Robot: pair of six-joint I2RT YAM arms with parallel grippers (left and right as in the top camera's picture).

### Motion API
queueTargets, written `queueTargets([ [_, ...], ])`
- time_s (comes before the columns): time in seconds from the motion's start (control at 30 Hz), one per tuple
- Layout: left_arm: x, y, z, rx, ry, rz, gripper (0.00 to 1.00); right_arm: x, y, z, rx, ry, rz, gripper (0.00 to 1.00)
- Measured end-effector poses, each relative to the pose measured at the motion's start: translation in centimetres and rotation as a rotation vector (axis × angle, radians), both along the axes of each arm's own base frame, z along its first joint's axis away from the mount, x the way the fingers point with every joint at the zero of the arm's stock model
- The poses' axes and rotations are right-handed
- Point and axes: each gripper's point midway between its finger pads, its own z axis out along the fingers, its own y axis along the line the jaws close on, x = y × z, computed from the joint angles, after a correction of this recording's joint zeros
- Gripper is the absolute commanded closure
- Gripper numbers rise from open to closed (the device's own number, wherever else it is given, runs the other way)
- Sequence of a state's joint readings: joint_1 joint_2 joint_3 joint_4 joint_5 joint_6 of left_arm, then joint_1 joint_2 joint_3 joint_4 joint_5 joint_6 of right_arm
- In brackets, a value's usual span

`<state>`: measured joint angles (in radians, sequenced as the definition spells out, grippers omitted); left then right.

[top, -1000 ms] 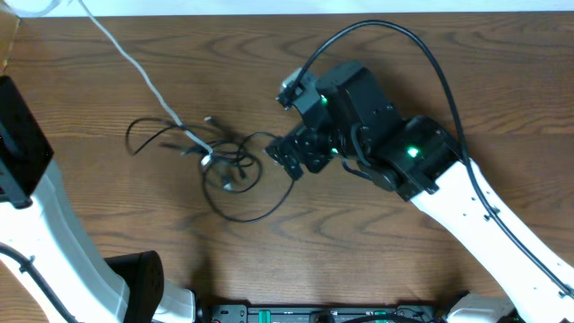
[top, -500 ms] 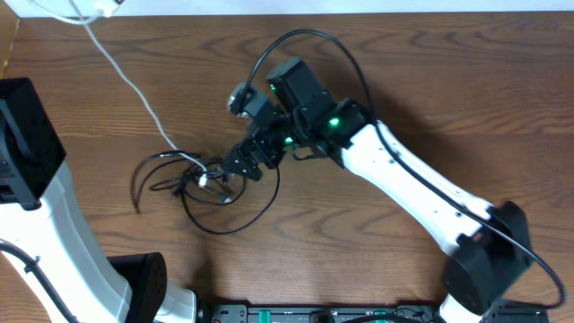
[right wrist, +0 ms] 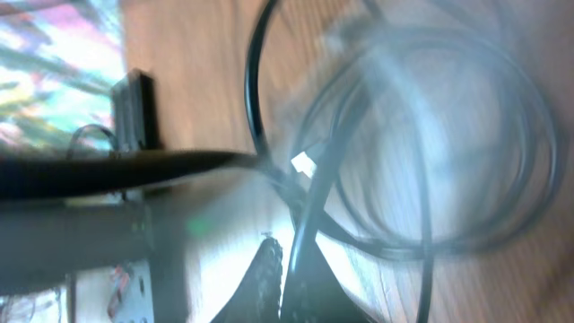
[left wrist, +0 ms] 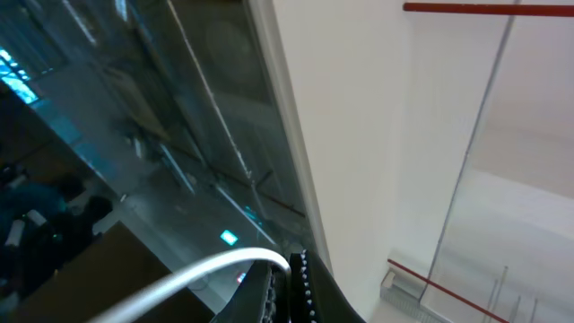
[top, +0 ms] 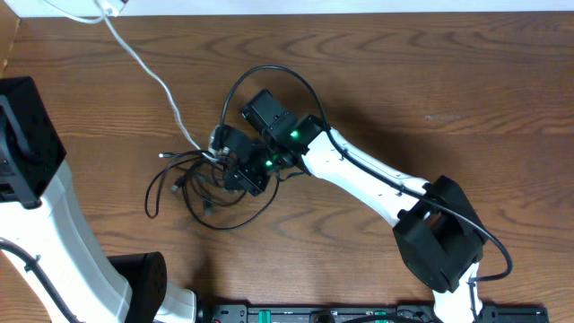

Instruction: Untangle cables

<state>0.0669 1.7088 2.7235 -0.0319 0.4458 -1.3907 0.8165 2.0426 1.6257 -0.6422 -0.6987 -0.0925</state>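
The brown wooden tabletop (top: 430, 81) fills the overhead view. The white left arm (top: 54, 224) stands along its left edge. The right arm (top: 368, 179) reaches from the lower right corner up and across to a point left of centre, where the cables lie in a tangle.

The black cables (top: 224, 220) are wound together in loose loops on the wood, directly under and just left of the right arm's dark wrist. The white cable (top: 143, 63) runs from the top left corner diagonally down into the upper side of that tangle, and it looks stretched fairly straight.

The right fingers (right wrist: 267, 269) are pressed together. In the wrist view one of the black cables (right wrist: 256, 108) runs down between them, so they appear to be clamped on it, though the view is blurred. A small white plug (right wrist: 303, 163) sits just above them among the loops.

The left fingers (left wrist: 309, 301) are out of the overhead view. Their own camera looks up at a wall and glass, and shows them closed on the end of the white cable (left wrist: 179, 283).
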Motion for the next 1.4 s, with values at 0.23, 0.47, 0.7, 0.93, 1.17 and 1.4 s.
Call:
queueTargets([
  [0.23,1.6,0.1,-1.5,0.02,0.082,0.029,0.92,0.4,-4.6,-3.4,-0.273,0.025,-0.114,0.99],
  [0.47,3.0,0.3,-2.9,0.083,0.131,0.101,0.92,3.4,-11.2,-1.8,-0.456,-0.041,-0.295,0.99],
  [0.7,3.9,0.4,-3.9,0.117,0.168,0.138,0.92,6.7,-17.6,0.9,-0.553,-0.108,-0.498,0.99],
  [0.93,4.5,0.4,-4.5,0.127,0.194,0.145,0.92,7.2,-19.6,1.2,-0.628,-0.128,-0.586,0.99],
  [1.17,7.1,0.6,-6.4,0.136,0.265,0.146,0.92,8.1,-22.2,3.9,-0.65,-0.178,-0.762,0.99],
  [1.4,9.7,0.8,-8.9,0.177,0.351,0.17,0.92,8.3,-23.2,6.4,-0.574,-0.182,-0.82,0.13],
])
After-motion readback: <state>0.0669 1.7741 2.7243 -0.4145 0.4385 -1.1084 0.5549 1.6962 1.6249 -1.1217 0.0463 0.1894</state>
